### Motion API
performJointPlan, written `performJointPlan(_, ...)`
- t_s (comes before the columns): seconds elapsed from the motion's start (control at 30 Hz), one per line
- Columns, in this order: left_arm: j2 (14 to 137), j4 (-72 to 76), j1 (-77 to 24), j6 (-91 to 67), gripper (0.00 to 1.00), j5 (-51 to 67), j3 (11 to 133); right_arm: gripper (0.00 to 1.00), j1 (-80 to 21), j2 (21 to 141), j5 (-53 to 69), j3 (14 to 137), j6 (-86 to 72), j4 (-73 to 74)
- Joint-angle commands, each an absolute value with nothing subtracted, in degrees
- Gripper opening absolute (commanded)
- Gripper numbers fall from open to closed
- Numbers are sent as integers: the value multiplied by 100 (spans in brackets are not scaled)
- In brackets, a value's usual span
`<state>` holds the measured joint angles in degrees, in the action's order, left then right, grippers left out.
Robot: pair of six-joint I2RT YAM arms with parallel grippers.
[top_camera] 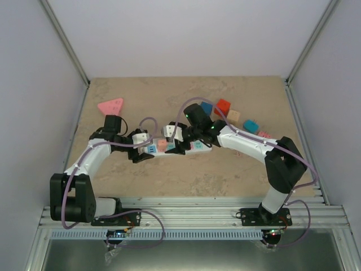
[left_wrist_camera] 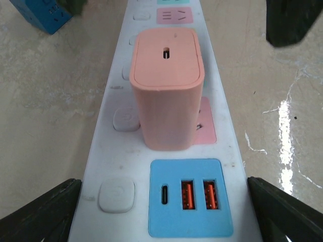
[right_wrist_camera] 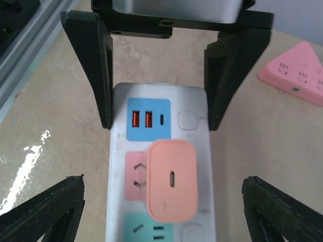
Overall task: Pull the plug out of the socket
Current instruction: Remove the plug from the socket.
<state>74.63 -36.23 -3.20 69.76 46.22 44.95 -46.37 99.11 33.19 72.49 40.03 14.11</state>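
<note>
The socket, a long white power strip (top_camera: 194, 148), has its USB end raised off the table. A peach plug (left_wrist_camera: 167, 88) stands upright in its pink outlet, beside the blue USB panel (left_wrist_camera: 191, 196). The plug also shows in the right wrist view (right_wrist_camera: 171, 187) and in the top view (top_camera: 163, 145). My left gripper (left_wrist_camera: 164, 191) straddles the strip's USB end, and its fingers (right_wrist_camera: 98, 75) press against both long sides. My right gripper (right_wrist_camera: 162, 186) hangs over the plug, wide open, with its fingertips (right_wrist_camera: 48, 212) well clear on either side.
A pink triangular block (top_camera: 111, 105) lies at the back left, also in the right wrist view (right_wrist_camera: 298, 73). Blue (top_camera: 206, 107), red (top_camera: 223, 106), peach (top_camera: 233, 116) and teal (top_camera: 251, 125) blocks lie at the back right. Enclosure walls stand around; a metal rail (top_camera: 186, 212) runs along the near edge.
</note>
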Motion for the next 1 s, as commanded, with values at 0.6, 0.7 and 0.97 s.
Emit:
performJointPlan(0.6,7248,-3396,-457,7048,0,5038,4338,56,-4975,10404,2842,7283,3815,1065)
performJointPlan(0.7,7247,-3408,-466,7081,0,5036,4312,54,-4979,10415,2921,7286,3864,1147)
performJointPlan(0.97,7250,-3557,-466,7290,0,4987,4280,34,-4979,10467,3024,7321,3941,1268)
